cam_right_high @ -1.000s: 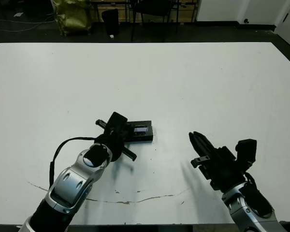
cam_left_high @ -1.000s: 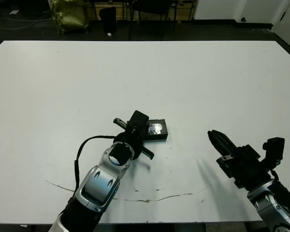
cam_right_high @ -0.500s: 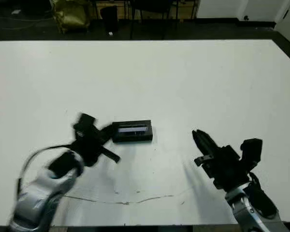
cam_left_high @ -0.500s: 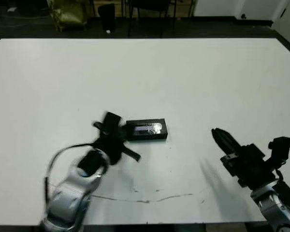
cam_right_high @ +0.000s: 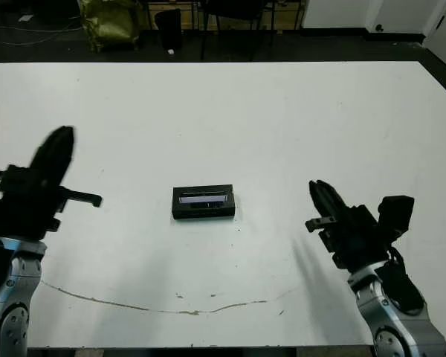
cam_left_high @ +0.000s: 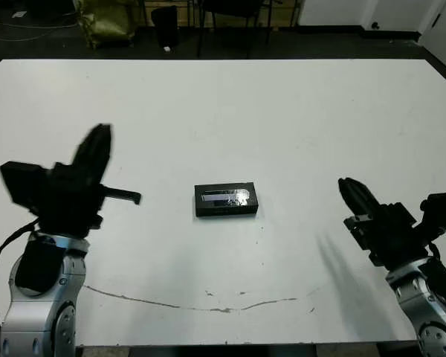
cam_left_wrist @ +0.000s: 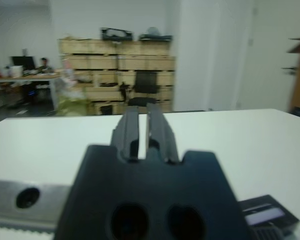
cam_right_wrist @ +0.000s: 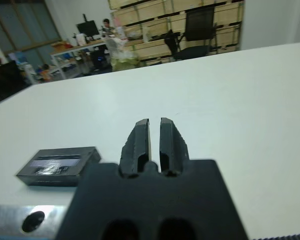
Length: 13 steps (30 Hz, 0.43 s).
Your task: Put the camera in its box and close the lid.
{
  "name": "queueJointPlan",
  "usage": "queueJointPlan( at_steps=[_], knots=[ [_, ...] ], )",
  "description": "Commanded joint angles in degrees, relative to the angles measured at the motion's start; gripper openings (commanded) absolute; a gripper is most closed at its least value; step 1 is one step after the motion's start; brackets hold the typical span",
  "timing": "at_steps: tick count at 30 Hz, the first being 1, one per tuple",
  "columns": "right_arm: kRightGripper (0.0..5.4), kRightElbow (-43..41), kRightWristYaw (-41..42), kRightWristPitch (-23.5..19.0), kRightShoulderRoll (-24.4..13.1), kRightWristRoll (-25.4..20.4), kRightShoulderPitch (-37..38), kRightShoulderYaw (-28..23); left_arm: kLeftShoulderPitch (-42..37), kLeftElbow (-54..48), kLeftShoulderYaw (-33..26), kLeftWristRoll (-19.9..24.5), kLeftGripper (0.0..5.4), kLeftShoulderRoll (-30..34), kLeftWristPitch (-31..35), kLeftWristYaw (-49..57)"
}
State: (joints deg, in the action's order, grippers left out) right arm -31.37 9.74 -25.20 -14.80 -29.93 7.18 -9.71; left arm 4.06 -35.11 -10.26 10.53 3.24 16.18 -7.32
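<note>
Here, the lid (cam_left_high: pixel 225 198) sits on the box (cam_left_high: pixel 224 211), between 2 empty grippers, fingers together. Left gripper (cam_left_high: pixel 97 146) and right gripper (cam_left_high: pixel 353 195) stand well apart from it. An unseated lid could go unnoticed.

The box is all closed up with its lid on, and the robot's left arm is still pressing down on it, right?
Not quite. The lid is on the box, but the left gripper isn't pressing on it. The left eye view shows that gripper lifted well away to the left, with bare table between them. The right gripper is off to the other side too.

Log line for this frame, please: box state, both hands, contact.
lid closed on box | left hand shut, raised, clear | right hand shut, clear | camera not visible
</note>
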Motion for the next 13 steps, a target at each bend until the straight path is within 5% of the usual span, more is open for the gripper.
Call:
queueJointPlan(
  at_steps=[1, 13],
  knots=[
    [0.00, 0.2, -1.9, -1.5, -0.3, 2.8, -1.2, 0.9, 2.8, 2.9, 1.7, -2.5, 0.02, -0.8, -1.1, 2.1],
    [0.00, -1.7, -5.5, -3.4, 2.4, 7.3, -0.2, 2.6, 7.5, 6.4, 6.0, -3.8, 0.02, -3.9, -6.2, 4.6]
  ],
)
